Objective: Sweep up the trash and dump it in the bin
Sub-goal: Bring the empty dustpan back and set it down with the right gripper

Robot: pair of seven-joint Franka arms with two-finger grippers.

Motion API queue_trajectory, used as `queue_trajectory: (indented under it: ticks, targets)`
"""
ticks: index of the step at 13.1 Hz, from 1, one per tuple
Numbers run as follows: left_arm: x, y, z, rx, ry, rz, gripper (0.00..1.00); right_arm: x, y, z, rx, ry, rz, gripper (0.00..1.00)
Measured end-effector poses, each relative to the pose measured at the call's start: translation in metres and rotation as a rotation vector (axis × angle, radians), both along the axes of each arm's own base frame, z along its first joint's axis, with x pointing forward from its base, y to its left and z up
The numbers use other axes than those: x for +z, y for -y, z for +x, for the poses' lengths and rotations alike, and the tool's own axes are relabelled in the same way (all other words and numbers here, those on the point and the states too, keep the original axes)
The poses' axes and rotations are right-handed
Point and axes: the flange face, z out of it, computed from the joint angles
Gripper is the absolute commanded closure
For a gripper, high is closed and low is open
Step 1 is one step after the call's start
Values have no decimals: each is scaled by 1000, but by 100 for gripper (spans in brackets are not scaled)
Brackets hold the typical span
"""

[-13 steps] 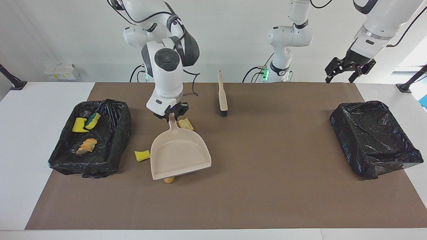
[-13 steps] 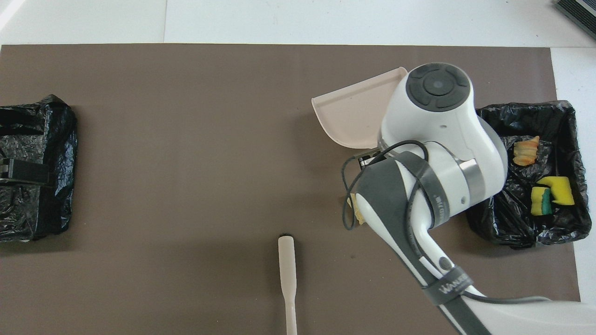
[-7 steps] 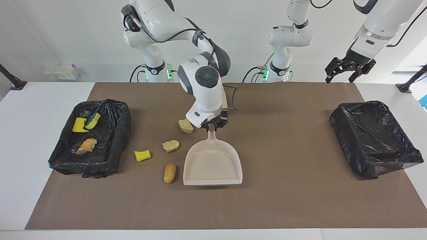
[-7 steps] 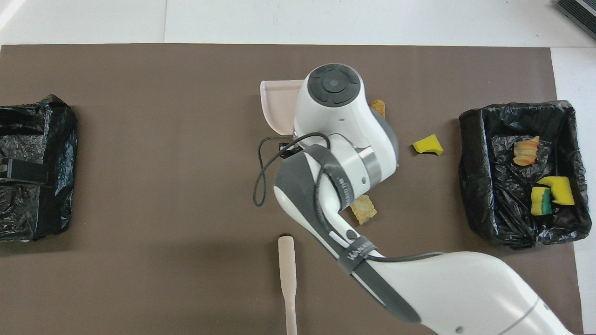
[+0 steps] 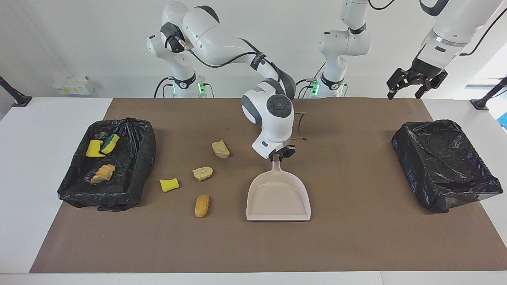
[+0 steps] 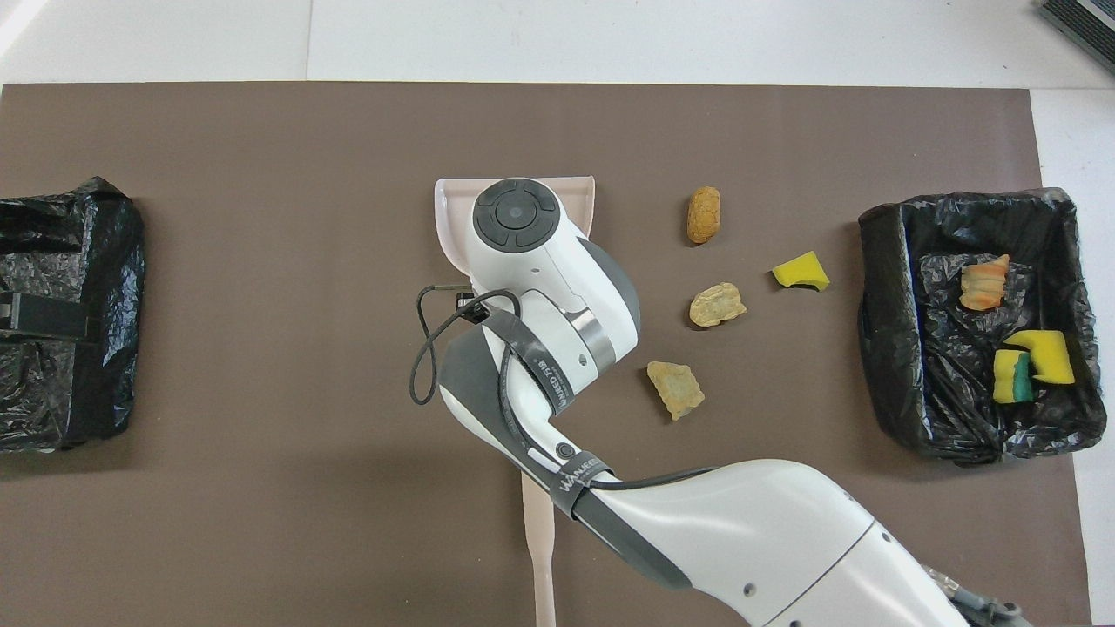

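My right gripper (image 5: 278, 155) is shut on the handle of the beige dustpan (image 5: 278, 200), which sits empty and level at the middle of the brown mat, its mouth pointing away from the robots. Loose trash lies on the mat between the dustpan and the bin (image 5: 140, 158) at the right arm's end: two beige chunks (image 5: 220, 149) (image 5: 202, 173), a yellow sponge piece (image 5: 169, 184) and an orange-brown lump (image 5: 202, 206). In that bin lie two sponge pieces (image 5: 94, 149) (image 5: 110, 143) and a striped orange lump (image 5: 103, 173). My left gripper (image 5: 403, 92) waits open, high over the left arm's end.
A second black-lined bin (image 5: 443, 162) stands at the left arm's end. The brush handle (image 6: 540, 540) lies on the mat near the robots, half covered by the right arm (image 6: 557, 348) in the overhead view. White table shows around the mat (image 5: 356, 245).
The right arm has carried the dustpan from beside the bin at its own end to the middle of the mat, uncovering the loose trash pieces. The left arm has not moved.
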Motion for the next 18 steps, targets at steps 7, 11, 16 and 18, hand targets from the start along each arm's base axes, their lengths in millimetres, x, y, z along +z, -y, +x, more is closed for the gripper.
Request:
queue_trajectory:
  ticks: [7, 11, 16, 18]
  targets:
    - [0, 0, 0, -28, 0, 0, 0, 30, 17, 6, 62, 23, 3, 0]
    - [-2, 0, -3, -34, -27, 6, 0, 77, 25, -36, 98, -26, -37, 0]
    - [-3, -2, -4, -74, -31, 44, 0, 83, 0, -154, 133, -131, -13, 0]
    - [-3, -2, -4, -75, -31, 44, 0, 56, 0, -207, 127, -161, 31, 0]
